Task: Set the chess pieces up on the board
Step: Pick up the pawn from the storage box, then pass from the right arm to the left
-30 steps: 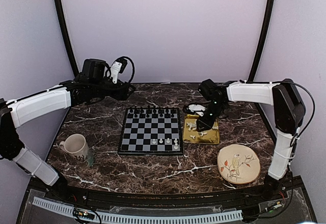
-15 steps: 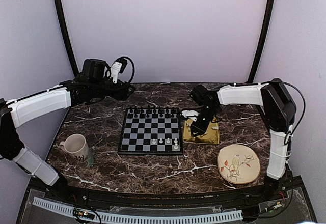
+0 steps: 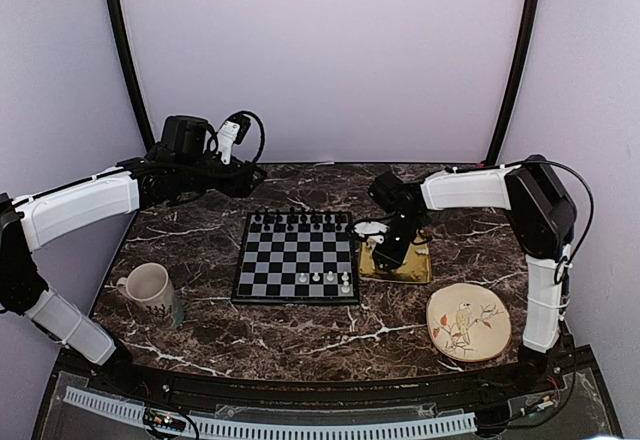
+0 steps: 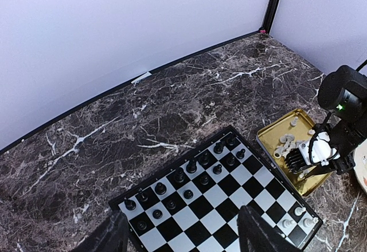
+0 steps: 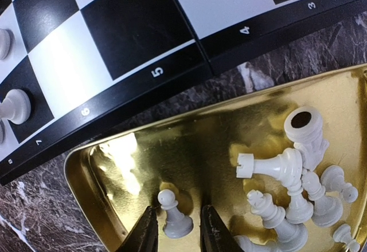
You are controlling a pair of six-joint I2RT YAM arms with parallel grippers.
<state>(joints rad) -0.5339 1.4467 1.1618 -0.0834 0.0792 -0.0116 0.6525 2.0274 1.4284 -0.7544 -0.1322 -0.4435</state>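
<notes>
At the far left a mug [image 3: 150, 285] stands on the desk. Above the board's far left corner hangs the left gripper [image 4: 183, 240], its fingers [image 4: 109, 237] spread wide and holding nothing. The board [image 3: 295, 300] lies mid-desk. The black pieces [image 3: 295, 220] line its far rows, and a few white pieces [image 3: 330, 277] stand near its near right corner.

Just right of the board is a gold tray [image 5: 189, 149] holding the rest of the white men. Most lie tumbled in a heap [image 5: 287, 172] toward its far side. One pawn [image 5: 174, 215] lies apart from them, on its side, in the tray corner closest to the board.

The right gripper [image 5: 176, 209] is low over that pawn with a finger on either side. The fingers are narrowly parted and seem not quite to touch it. With the pawn centred in the gap and its long axis horizontal, a plain squeeze looks like the next move. The right arm is much the nearer to it. A bird-painted plate [image 3: 468, 322] sits at the near right.
</notes>
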